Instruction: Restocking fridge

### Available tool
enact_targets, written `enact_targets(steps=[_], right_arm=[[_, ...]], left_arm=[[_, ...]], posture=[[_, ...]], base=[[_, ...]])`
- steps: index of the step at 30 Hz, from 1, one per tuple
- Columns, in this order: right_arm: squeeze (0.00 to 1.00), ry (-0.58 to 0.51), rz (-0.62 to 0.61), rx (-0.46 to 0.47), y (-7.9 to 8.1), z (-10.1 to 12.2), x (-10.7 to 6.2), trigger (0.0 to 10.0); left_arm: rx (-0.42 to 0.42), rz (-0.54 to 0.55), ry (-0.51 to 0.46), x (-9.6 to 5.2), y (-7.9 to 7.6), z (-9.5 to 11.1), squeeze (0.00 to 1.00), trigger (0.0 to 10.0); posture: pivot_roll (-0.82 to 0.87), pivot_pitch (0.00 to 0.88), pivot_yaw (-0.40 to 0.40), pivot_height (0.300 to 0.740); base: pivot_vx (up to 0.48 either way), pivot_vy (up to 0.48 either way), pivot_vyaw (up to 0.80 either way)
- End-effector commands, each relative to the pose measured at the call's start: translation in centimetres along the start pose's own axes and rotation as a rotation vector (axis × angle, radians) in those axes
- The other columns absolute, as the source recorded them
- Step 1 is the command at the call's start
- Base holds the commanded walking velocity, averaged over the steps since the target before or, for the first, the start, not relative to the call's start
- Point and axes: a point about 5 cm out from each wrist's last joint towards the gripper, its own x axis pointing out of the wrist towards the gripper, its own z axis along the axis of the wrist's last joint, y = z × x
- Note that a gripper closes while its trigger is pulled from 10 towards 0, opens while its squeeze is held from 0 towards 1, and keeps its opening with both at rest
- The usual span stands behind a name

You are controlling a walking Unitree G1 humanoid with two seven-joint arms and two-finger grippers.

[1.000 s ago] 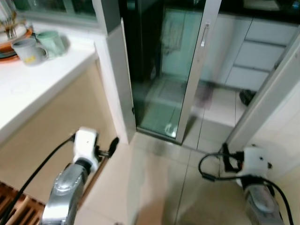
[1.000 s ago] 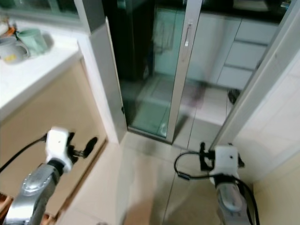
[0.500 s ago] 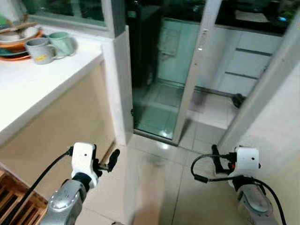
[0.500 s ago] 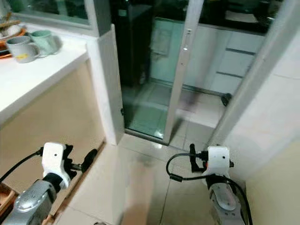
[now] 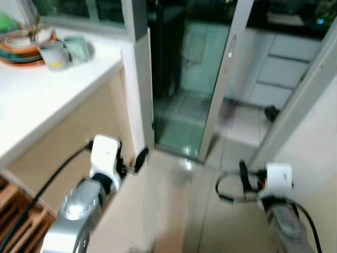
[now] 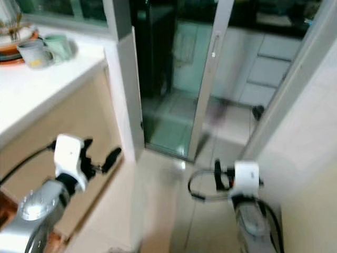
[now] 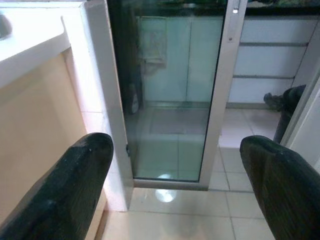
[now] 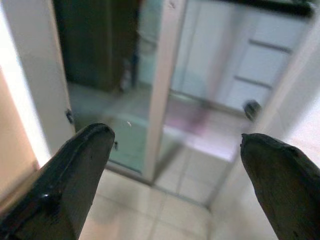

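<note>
No fridge or stock item can be made out with certainty. A tall dark shape (image 5: pixel 166 52) stands behind a glass sliding door (image 5: pixel 195 84) with a metal frame and handle (image 5: pixel 230 45). My left gripper (image 5: pixel 141 158) is held out low, near the white door post (image 5: pixel 139 95). In the left wrist view the left gripper (image 7: pixel 177 145) is open with nothing between its fingers. My right gripper (image 5: pixel 243 174) hangs over the tiled floor. In the right wrist view the right gripper (image 8: pixel 177 137) is also open and holds nothing.
A white counter (image 5: pixel 47 95) on my left carries two mugs (image 5: pixel 55 55) and stacked plates (image 5: pixel 23 42). White drawers (image 5: pixel 279 68) show beyond the glass, with a dark object (image 5: pixel 271 112) on the floor there. A pale wall (image 5: pixel 316 137) closes the right side. Wooden slats (image 5: pixel 16 221) lie lower left.
The whole picture has shifted and blurred, so the camera has moved. My left arm now shows higher and larger in the picture. Both grippers stay open.
</note>
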Motion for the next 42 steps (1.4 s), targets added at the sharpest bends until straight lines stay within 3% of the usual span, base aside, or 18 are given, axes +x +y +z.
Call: enact_targets(steps=[1,13,20,23,26,27,28,29,30,32,37,42], right_arm=[[1.00,-0.014,0.002,0.003,0.2,0.2,0.2,10.0],[1.00,-0.004,0.004,-0.004,0.3,0.0,0.3,10.0],[1.00,-0.013,-0.013,0.000,0.7,0.2,-0.3,10.0],[1.00,-0.013,-0.007,0.017,0.9,0.3,-0.5,10.0],[1.00,0.013,0.036,0.162,1.5,0.7,-0.7,10.0],[1.00,0.013,0.036,0.162,1.5,0.7,-0.7,10.0],[1.00,0.072,0.104,0.280,2.1,0.5,-0.7,10.0],[1.00,0.066,0.128,0.256,2.2,0.9,-0.7,10.0],[1.00,0.066,0.128,0.256,2.2,0.9,-0.7,10.0],[1.00,0.049,0.144,0.210,2.1,1.3,-0.6,10.0],[1.00,0.042,0.195,0.118,2.8,1.9,-0.1,10.0],[1.00,0.072,0.196,0.113,2.6,1.4,0.1,10.0]], left_arm=[[0.003,0.000,0.021,0.1,0.1,-0.1,0.00,10.0],[-0.002,0.010,0.051,0.5,0.6,-1.7,0.00,10.0],[0.005,0.091,0.096,1.5,2.5,-3.4,0.00,10.0],[-0.041,0.127,0.119,1.5,3.0,-4.3,0.00,10.0],[-0.085,0.133,0.151,0.4,2.9,-5.8,0.00,10.0],[-0.085,0.133,0.151,0.4,2.9,-5.8,0.00,10.0],[-0.093,0.111,0.193,-0.1,2.5,-6.5,0.00,10.0],[-0.110,0.117,0.270,-0.5,2.2,-7.1,0.00,10.0],[-0.110,0.117,0.270,-0.5,2.2,-7.1,0.00,10.0],[-0.126,0.128,0.359,-0.9,2.0,-7.8,0.00,10.0],[-0.060,0.151,0.222,0.3,2.0,-6.0,0.00,10.0],[-0.047,0.153,0.216,0.7,2.1,-5.9,0.00,10.0]], posture=[[-0.20,0.000,0.034,0.727],[-0.20,0.000,0.032,0.727],[-0.21,0.000,0.044,0.727],[-0.21,0.000,0.041,0.727],[-0.21,0.000,0.033,0.727],[-0.21,0.000,0.033,0.727],[-0.20,0.000,0.024,0.727],[-0.20,0.000,0.021,0.727],[-0.20,0.000,0.021,0.727],[-0.19,0.000,0.014,0.727],[-0.18,0.000,0.011,0.727],[-0.18,0.000,0.014,0.727]], base=[[0.458,0.000,0.00],[0.446,0.000,-0.48],[0.169,0.000,-0.49],[0.000,0.000,0.00],[0.000,0.000,0.00],[0.000,0.000,0.00],[0.000,0.000,0.00],[0.000,0.000,0.00],[0.000,0.000,0.00],[0.000,0.000,0.00],[0.000,0.000,0.00],[0.000,0.000,0.00]])
